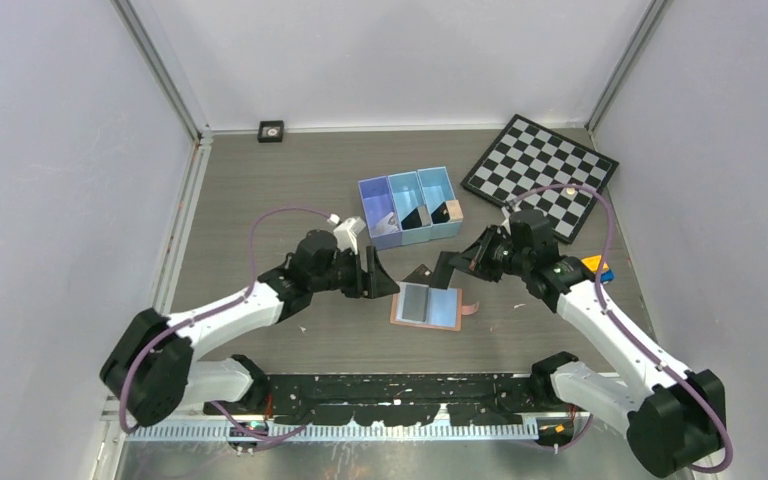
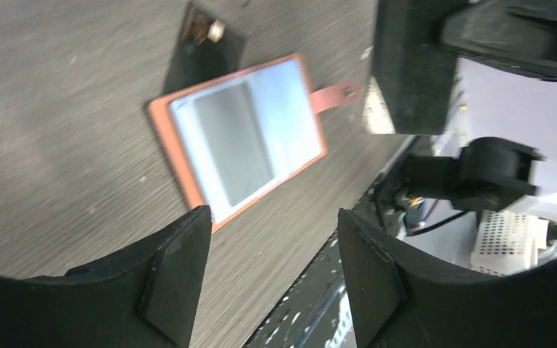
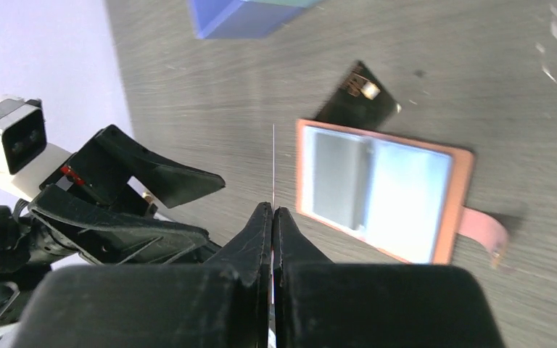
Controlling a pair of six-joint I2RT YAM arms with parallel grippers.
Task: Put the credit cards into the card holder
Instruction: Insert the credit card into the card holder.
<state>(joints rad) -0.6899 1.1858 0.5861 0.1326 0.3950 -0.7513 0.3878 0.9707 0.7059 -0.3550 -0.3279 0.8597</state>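
**A:** Starting at the left — how does that arm stand?

**B:** The left gripper is spread wide, nothing between its fingers. Just ahead of its tips the card holder lies opened flat on the table, light blue lining up, snap tab poking out sideways.

**A:** And the cards?

**B:** A loose credit card, black with a small metal chip, lies flat at the holder's edge farthest from that gripper. Whether the two touch, I cannot tell. Farther out from both grippers sits a three-compartment blue bin, with a dark card-like piece slanted in its middle compartment and a tan block in the right one.

**A:** The right arm?

**B:** The right gripper is pinched tight on a held credit card — edge-on in the wrist view, a thin line rising from the fingertips. The holder lies just beside those tips, lower down, on the table. A checkerboard lies behind that arm.
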